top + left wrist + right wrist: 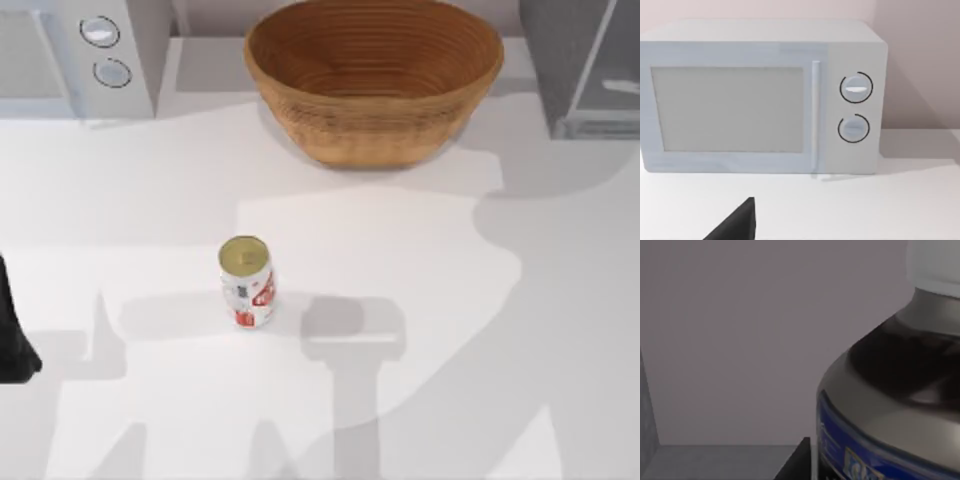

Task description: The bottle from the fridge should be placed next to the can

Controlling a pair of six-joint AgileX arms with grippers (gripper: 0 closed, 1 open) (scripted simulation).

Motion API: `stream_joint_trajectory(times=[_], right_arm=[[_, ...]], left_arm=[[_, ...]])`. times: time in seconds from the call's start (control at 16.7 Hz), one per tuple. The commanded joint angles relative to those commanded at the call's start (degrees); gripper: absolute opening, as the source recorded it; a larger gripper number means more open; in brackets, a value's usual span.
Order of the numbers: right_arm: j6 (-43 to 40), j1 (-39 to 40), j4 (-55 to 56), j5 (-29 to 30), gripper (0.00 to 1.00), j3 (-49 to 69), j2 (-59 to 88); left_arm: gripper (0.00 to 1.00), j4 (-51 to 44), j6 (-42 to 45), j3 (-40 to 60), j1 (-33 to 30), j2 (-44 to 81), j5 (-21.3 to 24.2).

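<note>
You see the bottle (890,405) cut off, close before your right jaws (grip state: cannot tell), inside grey walls

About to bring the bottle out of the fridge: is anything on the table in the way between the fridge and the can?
Nothing visible blocks it. The table is bare between the fridge at the far right and the can near the middle. The basket sits farther back, off that line. The bottle shows close up in the right wrist view.
</note>
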Motion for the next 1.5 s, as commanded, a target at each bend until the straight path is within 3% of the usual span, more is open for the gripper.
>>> stream_joint_trajectory(times=[0.48,1.08,1.5], right_arm=[[0.1,-0.6,-0.1,-0.3,0.0,-1.9,-2.5],[0.2,-5.0,9.9,-5.3,0.0,-33.3,-22.8],[0.3,-5.0,11.0,-5.7,0.0,-35.5,-24.6]], left_arm=[[1.0,0.0,0.0,0.0,0.0,0.0,0.0],[1.0,0.0,0.0,0.0,0.0,0.0,0.0],[1.0,0.0,0.0,0.0,0.0,0.0,0.0]])
